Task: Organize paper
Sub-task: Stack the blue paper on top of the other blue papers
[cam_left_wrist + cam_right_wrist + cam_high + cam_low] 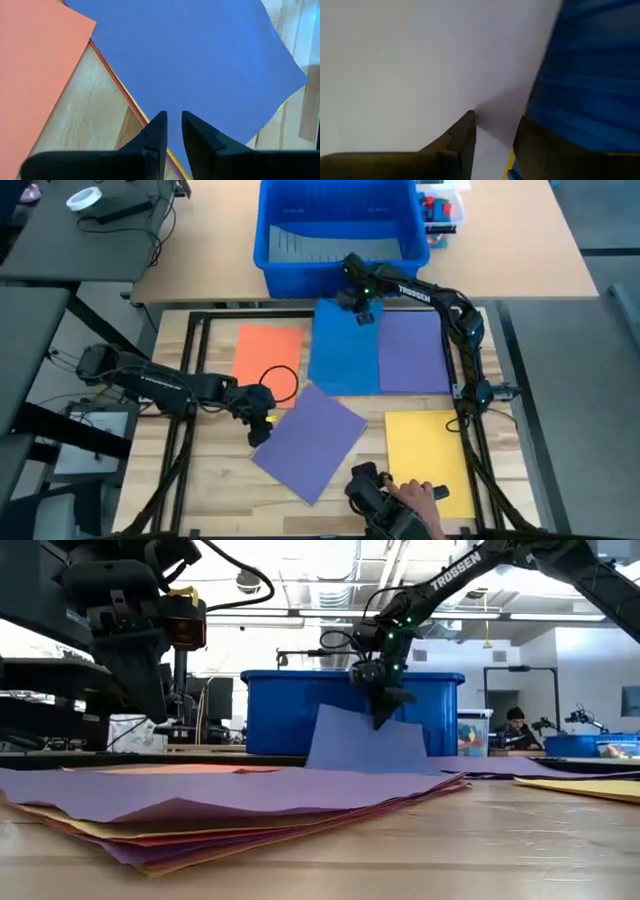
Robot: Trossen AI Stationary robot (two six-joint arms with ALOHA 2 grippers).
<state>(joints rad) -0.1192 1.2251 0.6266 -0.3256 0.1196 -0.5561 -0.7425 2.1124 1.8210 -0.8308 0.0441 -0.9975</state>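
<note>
Right end effector [362, 310] pinching raised blue sheet [343, 350], left end effector [262, 420] narrow over purple sheet [310, 440]

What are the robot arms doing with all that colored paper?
They're sorting it. The right gripper is pinching the far edge of a blue sheet and lifting it, near the big blue bin. The left gripper hovers, fingers nearly closed, at the corner of a purple sheet on top of a stack. Orange, yellow and another purple sheet lie flat on the table.
</note>
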